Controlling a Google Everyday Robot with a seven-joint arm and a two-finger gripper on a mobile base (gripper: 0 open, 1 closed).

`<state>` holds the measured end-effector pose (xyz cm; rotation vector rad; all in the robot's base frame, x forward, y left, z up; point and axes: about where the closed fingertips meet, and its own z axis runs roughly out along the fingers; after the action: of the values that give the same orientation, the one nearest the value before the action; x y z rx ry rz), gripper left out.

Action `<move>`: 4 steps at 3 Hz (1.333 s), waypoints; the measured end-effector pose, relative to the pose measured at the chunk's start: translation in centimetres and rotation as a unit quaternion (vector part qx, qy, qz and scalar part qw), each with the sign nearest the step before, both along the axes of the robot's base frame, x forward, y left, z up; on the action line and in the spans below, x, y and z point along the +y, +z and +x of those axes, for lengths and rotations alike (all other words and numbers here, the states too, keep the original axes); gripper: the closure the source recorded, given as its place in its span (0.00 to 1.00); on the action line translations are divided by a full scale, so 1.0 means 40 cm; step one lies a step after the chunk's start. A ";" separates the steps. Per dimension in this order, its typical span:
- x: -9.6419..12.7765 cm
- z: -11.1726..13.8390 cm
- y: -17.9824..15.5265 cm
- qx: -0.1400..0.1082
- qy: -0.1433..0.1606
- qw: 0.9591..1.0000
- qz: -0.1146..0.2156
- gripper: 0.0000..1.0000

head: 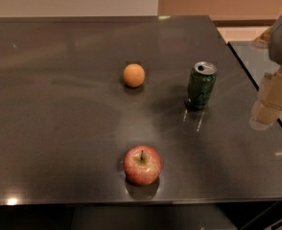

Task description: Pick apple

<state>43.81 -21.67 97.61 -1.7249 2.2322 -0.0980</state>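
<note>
Glossy, round red apple (142, 165), yellow-green at its short stem, sits on the smooth dark table (59, 128), nearer the camera and left of the upright green metal can (201, 86). The pale, blocky end effector (269, 102) hangs right of the can, well apart from the apple; it is fully open.

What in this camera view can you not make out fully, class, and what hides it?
- Camera view, pincer: at the right edge, right of the green can, far from the apple; its arm is cut off by the frame's edge.
- Camera view, green can: back side turned away; label text too small to read.
- Camera view, apple: underside hidden against the table.
</note>
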 end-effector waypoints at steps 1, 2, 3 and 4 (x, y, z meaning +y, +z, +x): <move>0.000 0.000 0.000 0.000 0.000 1.000 0.000 0.00; 0.011 -0.006 0.011 -0.003 0.014 1.000 0.022 0.00; 0.084 -0.031 0.029 -0.006 0.072 0.996 0.047 0.00; 0.181 -0.058 0.023 0.000 0.134 0.989 0.062 0.00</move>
<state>41.49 -14.45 98.51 -1.9342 1.9395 0.0997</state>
